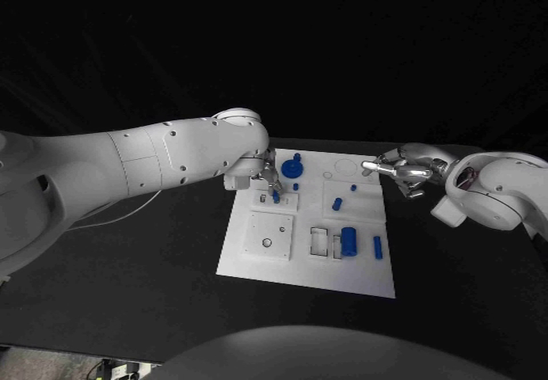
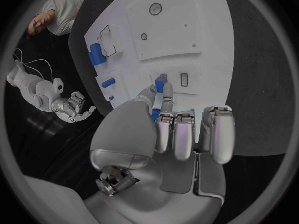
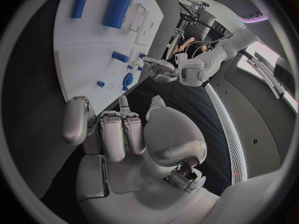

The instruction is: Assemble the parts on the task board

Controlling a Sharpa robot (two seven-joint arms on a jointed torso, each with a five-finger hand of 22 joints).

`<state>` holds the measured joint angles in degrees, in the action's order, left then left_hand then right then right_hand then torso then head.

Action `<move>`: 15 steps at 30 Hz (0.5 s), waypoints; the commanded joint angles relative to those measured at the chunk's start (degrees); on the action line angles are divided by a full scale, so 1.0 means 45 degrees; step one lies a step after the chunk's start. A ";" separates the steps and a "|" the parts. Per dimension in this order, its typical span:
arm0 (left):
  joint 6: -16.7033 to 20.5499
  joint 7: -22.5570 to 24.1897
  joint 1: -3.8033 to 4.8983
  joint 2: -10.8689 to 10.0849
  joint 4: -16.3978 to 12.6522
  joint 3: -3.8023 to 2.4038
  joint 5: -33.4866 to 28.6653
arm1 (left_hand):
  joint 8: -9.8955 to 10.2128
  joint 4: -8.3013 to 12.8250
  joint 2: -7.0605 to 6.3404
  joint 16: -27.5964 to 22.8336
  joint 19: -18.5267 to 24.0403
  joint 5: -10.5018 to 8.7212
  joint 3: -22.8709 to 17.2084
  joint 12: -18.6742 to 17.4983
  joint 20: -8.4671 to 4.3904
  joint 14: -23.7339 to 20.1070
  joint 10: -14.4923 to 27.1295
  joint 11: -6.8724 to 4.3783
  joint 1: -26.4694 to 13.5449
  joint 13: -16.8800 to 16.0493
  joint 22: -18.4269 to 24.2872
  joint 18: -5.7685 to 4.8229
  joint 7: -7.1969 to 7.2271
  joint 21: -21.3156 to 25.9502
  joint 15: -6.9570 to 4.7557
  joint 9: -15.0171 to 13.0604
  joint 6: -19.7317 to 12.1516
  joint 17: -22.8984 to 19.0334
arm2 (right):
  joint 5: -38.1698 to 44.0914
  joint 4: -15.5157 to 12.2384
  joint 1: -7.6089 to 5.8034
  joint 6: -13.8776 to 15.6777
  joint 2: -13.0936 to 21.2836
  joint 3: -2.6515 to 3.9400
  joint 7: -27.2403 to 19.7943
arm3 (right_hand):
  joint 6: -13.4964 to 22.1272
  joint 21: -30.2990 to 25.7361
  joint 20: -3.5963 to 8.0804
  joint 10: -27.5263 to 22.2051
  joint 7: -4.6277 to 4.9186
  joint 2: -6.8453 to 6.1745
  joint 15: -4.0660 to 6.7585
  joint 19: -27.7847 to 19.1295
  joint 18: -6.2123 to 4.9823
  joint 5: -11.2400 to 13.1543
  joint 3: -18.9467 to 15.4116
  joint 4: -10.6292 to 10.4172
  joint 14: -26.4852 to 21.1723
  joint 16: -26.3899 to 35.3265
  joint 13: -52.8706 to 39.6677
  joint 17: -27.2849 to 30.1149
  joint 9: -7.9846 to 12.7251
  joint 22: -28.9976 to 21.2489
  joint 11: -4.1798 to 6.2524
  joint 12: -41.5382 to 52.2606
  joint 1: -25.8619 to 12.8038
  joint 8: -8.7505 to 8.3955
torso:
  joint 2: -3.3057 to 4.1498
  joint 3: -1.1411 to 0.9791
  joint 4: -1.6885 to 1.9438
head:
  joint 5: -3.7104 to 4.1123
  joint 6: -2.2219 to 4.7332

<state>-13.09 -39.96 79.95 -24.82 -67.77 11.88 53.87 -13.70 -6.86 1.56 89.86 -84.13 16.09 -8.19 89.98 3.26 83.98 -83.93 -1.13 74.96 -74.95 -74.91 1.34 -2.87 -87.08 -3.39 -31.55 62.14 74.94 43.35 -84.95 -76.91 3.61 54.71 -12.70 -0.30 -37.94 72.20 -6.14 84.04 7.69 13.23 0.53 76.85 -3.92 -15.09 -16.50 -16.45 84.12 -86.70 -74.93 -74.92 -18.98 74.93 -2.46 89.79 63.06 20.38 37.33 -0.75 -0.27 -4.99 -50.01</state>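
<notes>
The white task board (image 1: 299, 267) lies mid-table. My left hand (image 1: 256, 174) hovers over the board's far left part and pinches a small blue part (image 1: 275, 193) between thumb and a finger. In the left wrist view that blue part (image 2: 161, 86) stands at a small slot on the board (image 2: 212, 35). My right hand (image 1: 398, 172) hangs at the board's far right edge, fingers loosely bent, holding nothing. Also on the board are a blue gear (image 1: 294, 168), a short blue peg (image 1: 338, 203), a blue cylinder (image 1: 348, 240) and a blue rod (image 1: 377, 246).
Black table surrounds the board on every side. In the right wrist view the rod (image 3: 81, 0), the cylinder (image 3: 116, 11) and the gear (image 3: 127, 79) lie on the board (image 3: 81, 50) beyond my right hand (image 3: 124, 134). A round hole (image 1: 268, 244) marks the board's near left plate.
</notes>
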 commanded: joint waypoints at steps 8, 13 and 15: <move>-0.0247 -0.1608 0.0000 -0.0059 -0.0117 -0.0007 0.0083 | 0.0012 0.0017 -0.0073 0.0032 -0.0139 -0.0027 -0.0140 0.0004 -0.0092 0.1338 -0.1348 -0.0065 -0.0071 -0.3345 -0.2223 0.0054 0.0115 0.0101 -0.0072 -0.0027 -0.0001 0.3347 | 0.0100 0.0031 0.0050 -0.0212 -0.0038 -0.0002 -0.0115 | -0.0029 -0.0069 -0.0040 0.1325 0.0020 0.0034 -0.0096 -0.0076 -0.0118 -0.0078 -0.0048 0.0030 0.0536 0.0054 -0.3348 -0.2441 0.0016 0.2030 -0.0107 0.0048 0.0139 0.0016 | -0.0001 0.0009 -0.0001 | -0.0024 0.0002; -0.0274 -0.1604 0.0000 -0.0063 -0.0114 -0.0006 0.0083 | 0.0017 0.0030 -0.0083 0.0032 -0.0127 -0.0029 -0.0163 0.0004 -0.0093 0.1338 -0.1348 -0.0068 -0.0064 -0.3345 -0.2211 0.0058 0.0117 0.0110 -0.0073 -0.0034 -0.0002 0.3347 | 0.0100 0.0045 0.0061 -0.0209 -0.0055 -0.0002 -0.0130 | -0.0029 -0.0069 -0.0040 0.1325 0.0020 0.0034 -0.0096 -0.0076 -0.0118 -0.0078 -0.0048 0.0030 0.0536 0.0054 -0.3348 -0.2441 0.0016 0.2030 -0.0107 0.0048 0.0139 0.0016 | -0.0002 0.0014 -0.0011 | -0.0022 0.0002; -0.0268 -0.1595 0.0000 -0.0060 -0.0111 -0.0006 0.0083 | 0.0019 0.0034 -0.0087 0.0032 -0.0109 -0.0031 -0.0172 0.0004 -0.0094 0.1338 -0.1348 -0.0068 -0.0063 -0.3345 -0.2194 0.0063 0.0117 0.0122 -0.0073 -0.0036 -0.0003 0.3347 | 0.0100 0.0046 0.0065 -0.0212 -0.0060 -0.0002 -0.0133 | -0.0029 -0.0069 -0.0040 0.1325 0.0020 0.0034 -0.0096 -0.0076 -0.0118 -0.0078 -0.0048 0.0030 0.0536 0.0054 -0.3348 -0.2441 0.0016 0.2030 -0.0107 0.0048 0.0139 0.0016 | 0.0000 0.0011 -0.0011 | -0.0022 0.0002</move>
<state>-13.38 -39.97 79.95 -25.16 -68.15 11.89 54.03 -13.49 -6.70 1.34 89.86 -84.14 16.07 -8.65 89.98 3.26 83.98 -83.93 -1.13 74.73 -74.94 -74.91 1.34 -2.89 -86.74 -3.39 -31.64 62.13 74.94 43.36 -84.76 -76.67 3.57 54.51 -12.70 -0.36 -37.94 72.20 -6.14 84.04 7.69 13.23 0.53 76.85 -3.93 -15.09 -16.50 -16.45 84.12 -86.70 -74.93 -74.91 -18.98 74.92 -2.46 89.79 63.06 20.38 37.31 -0.70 -0.30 -5.11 -50.01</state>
